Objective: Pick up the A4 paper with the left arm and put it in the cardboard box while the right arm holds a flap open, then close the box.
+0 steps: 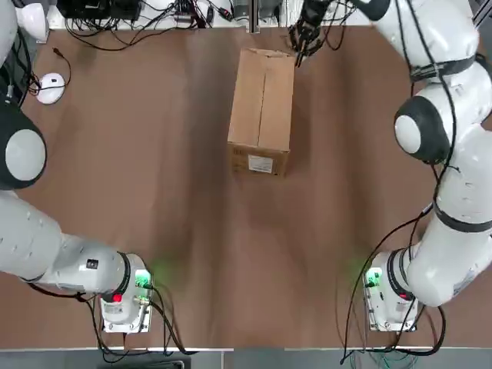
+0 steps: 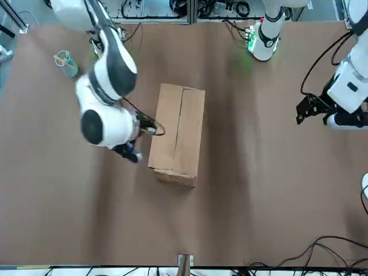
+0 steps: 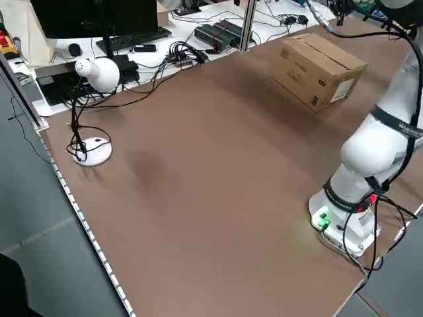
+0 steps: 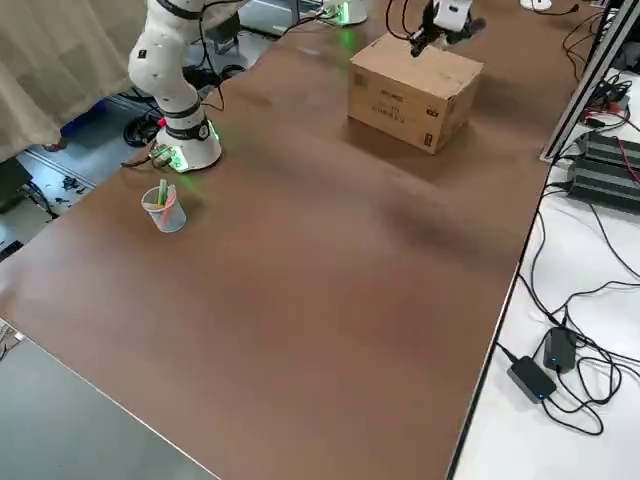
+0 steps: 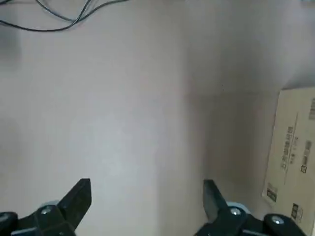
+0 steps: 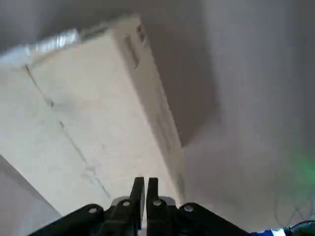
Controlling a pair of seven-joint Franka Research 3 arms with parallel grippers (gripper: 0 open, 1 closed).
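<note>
The box lies closed just below the right gripper, whose fingers are nearly pressed together, while the left gripper hangs spread wide beside it.

Overhead, front and both raised side cameras share the cardboard box; each wrist camera looks closely down beside it.

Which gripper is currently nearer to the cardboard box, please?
Right. The right gripper hovers at the cardboard box's far corner; the left gripper hangs well off to its side.
</note>
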